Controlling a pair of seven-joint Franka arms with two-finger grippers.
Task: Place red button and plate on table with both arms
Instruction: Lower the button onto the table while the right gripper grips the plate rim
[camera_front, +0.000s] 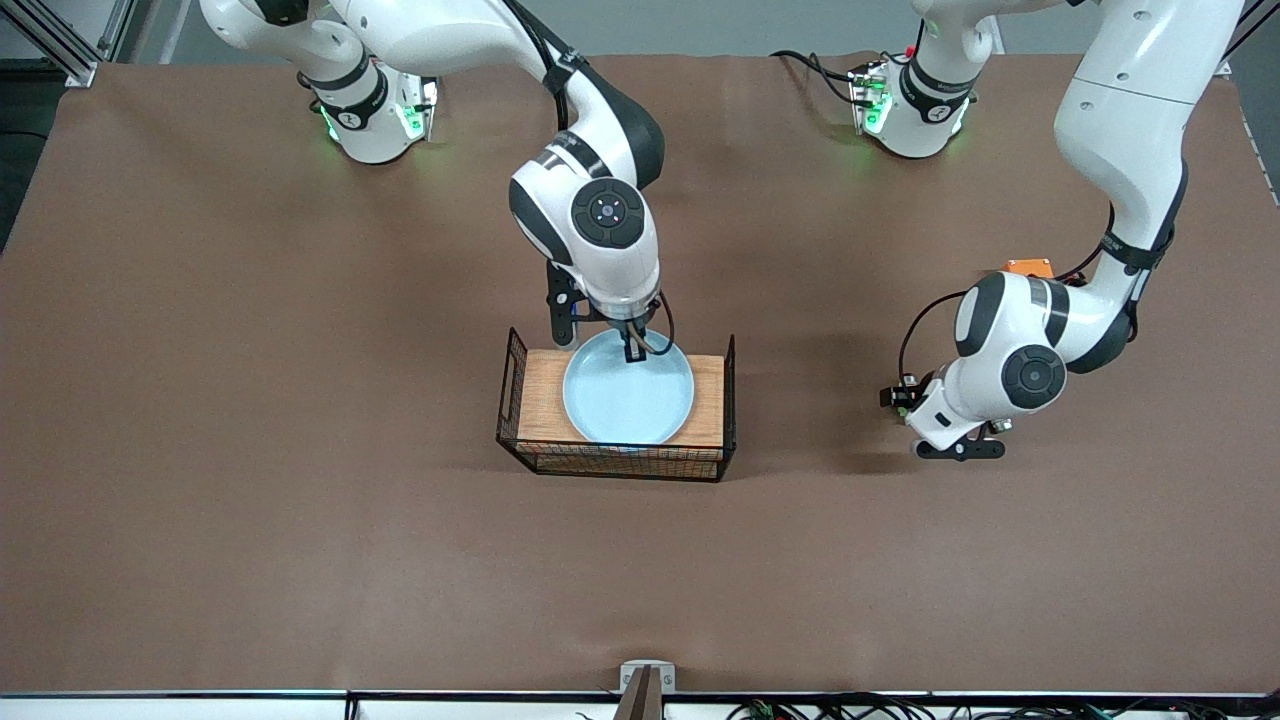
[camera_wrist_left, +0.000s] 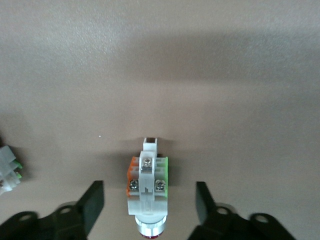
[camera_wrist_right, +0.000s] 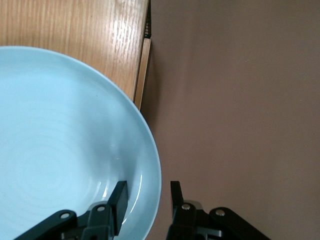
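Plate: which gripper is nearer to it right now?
Right. The right gripper straddles the plate rim on the wood-topped wire basket. The left gripper is low over the table toward the left arm's end, open around the red button.

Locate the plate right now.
The plate lies on the wood-topped basket mid-table, the right gripper straddling its rim.

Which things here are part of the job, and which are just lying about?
Job:
- red button on the table, left gripper open around it
- plate, right gripper open astride its rim

Lying about:
- wire basket under the plate
- orange box
- second small part
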